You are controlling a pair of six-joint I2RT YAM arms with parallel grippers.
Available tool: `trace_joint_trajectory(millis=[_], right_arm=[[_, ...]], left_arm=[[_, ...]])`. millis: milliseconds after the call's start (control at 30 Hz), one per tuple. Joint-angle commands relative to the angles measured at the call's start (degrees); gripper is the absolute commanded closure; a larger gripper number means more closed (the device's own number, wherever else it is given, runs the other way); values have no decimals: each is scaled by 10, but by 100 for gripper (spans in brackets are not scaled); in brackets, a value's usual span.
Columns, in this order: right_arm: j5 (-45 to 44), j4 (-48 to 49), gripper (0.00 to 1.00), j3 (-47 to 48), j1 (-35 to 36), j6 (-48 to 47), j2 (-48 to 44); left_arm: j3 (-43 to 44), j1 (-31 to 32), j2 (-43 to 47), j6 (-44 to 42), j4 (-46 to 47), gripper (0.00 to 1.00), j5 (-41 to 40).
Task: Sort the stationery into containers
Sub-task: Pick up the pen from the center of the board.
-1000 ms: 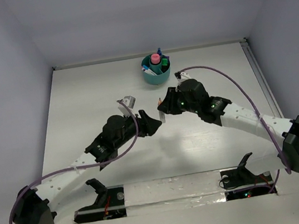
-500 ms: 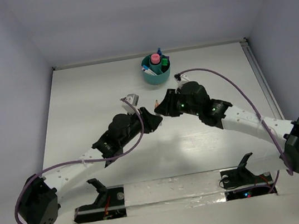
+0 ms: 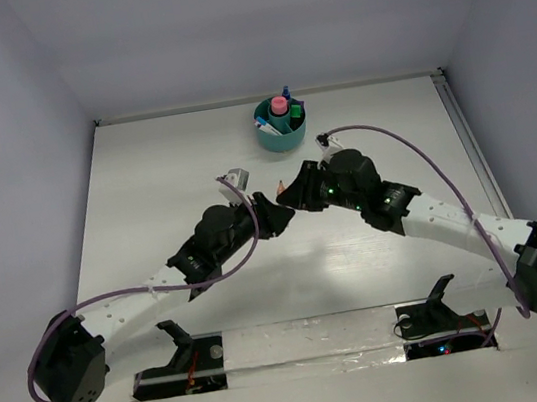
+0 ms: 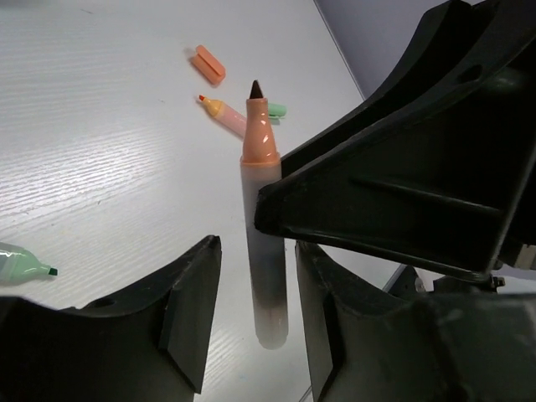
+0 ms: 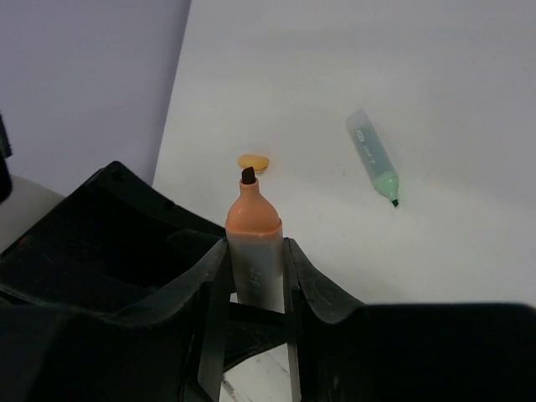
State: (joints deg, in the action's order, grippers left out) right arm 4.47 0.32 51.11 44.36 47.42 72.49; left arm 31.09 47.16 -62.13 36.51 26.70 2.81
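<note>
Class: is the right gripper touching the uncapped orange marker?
Touching. Right wrist view: the jaws of the right gripper sit flush against both sides of the orange marker.

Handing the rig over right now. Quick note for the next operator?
Right tool: shut on the uncapped orange marker.
Left tool: fingers either side of the same marker; grip unclear.
Teal cup, far side of the table, holds the pink-capped bottle and some pens.
Left to do: this marker into the cup; green highlighter, orange cap and peach highlighter lie loose on the table.
</note>
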Motion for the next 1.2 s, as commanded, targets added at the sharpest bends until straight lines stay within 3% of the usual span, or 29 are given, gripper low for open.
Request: trace_joint_trajectory(millis=[0,233,333,367,433,533,567,600,700,733,867,967,1100,1167], right_arm=[[-11,47,94,2,6,11,-25],[-20,50,94,0,6,11,-26],[-22,48,94,-3,6,11,-29],[-28,46,94,-7,6,10,-31],[-37,36,94,-10,6,7,-36],[-68,10,84,-11,6,-8,-48],[-75,0,77,-9,6,-17,-52],[-81,-12,63,1,6,-28,-57],[-113,-93,40,20,6,-87,-84],[-119,-106,38,18,0,-95,-95],[-125,-129,37,-9,-40,-122,-147],[-109,-143,47,-28,-96,-143,-155],[-68,-146,68,-36,-183,-173,-99],[-54,-134,65,-34,-222,-189,-47]], left_arm=[[-5,2,7,1,32,62,12],[-3,7,-5,1,35,61,27],[-3,7,-3,1,33,86,19],[-4,7,0,1,29,99,17],[-6,7,6,0,27,100,8],[-9,7,15,-10,24,100,10],[-10,7,19,-13,21,100,10],[-16,7,30,-19,14,100,8],[-39,7,62,-30,-2,100,-2],[-46,7,71,-34,-3,100,-2],[-75,7,105,-36,15,100,-6],[-78,7,113,-43,25,100,-11],[-39,7,80,-73,23,100,-4],[-23,7,65,-85,30,100,-2]])
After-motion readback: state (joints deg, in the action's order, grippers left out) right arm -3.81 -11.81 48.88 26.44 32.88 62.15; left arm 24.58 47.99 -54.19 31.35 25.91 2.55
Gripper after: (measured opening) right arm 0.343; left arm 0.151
